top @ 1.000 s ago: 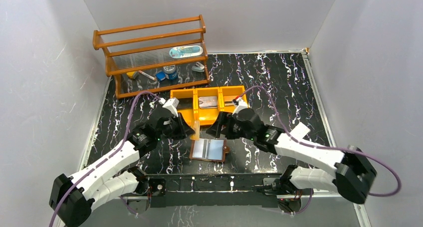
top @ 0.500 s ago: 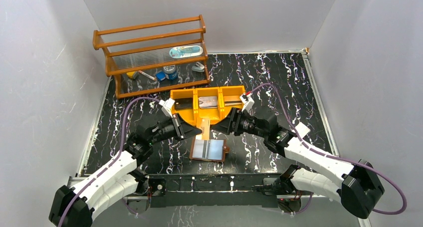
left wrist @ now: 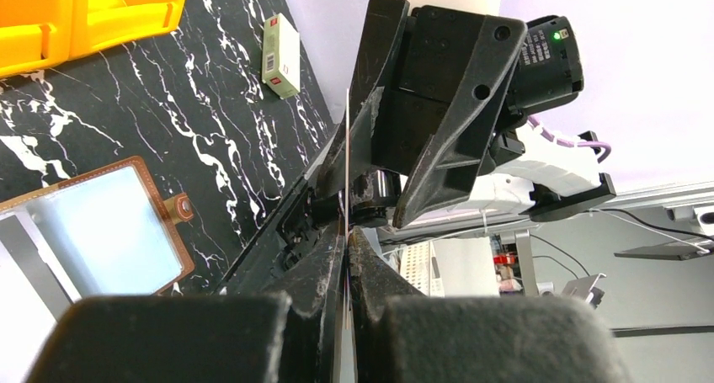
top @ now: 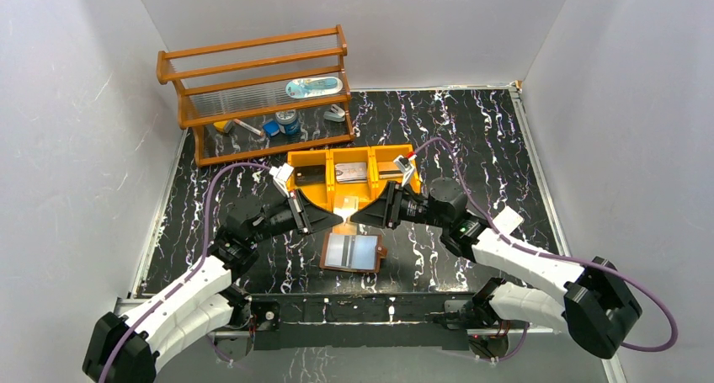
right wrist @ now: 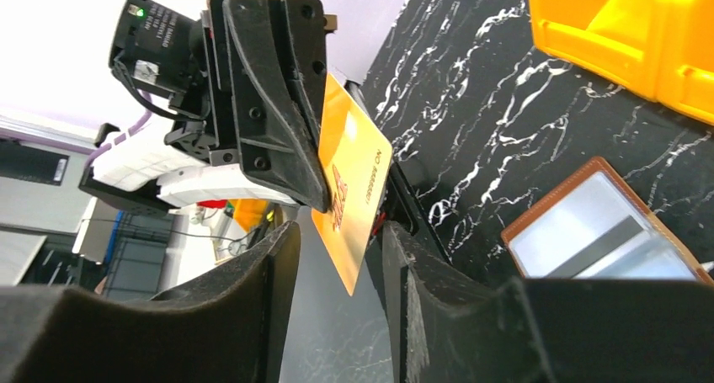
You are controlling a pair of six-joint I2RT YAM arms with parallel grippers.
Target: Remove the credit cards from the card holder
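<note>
The brown card holder (top: 352,252) lies open and flat on the black marbled table, its pale grey-blue sleeves up; the wrist views show it too (left wrist: 93,223) (right wrist: 598,231). Above it my left gripper (top: 335,220) (left wrist: 345,236) is shut on an orange credit card (right wrist: 349,189), which looks edge-on (left wrist: 346,164) in the left wrist view. Facing it tip to tip, my right gripper (top: 355,216) (right wrist: 337,231) is open. One finger stands on each side of the card's free end, with a gap on both sides.
An orange three-compartment tray (top: 349,157) just behind the grippers holds cards. A wooden rack (top: 253,88) with small items stands at the back left. A small green-and-white box (left wrist: 280,55) lies on the table to the right. White walls enclose the table.
The right gripper has come in to the left gripper and slid its fingers over the card's free end, its jaws narrowing. The left gripper has kept its hold on the card.
</note>
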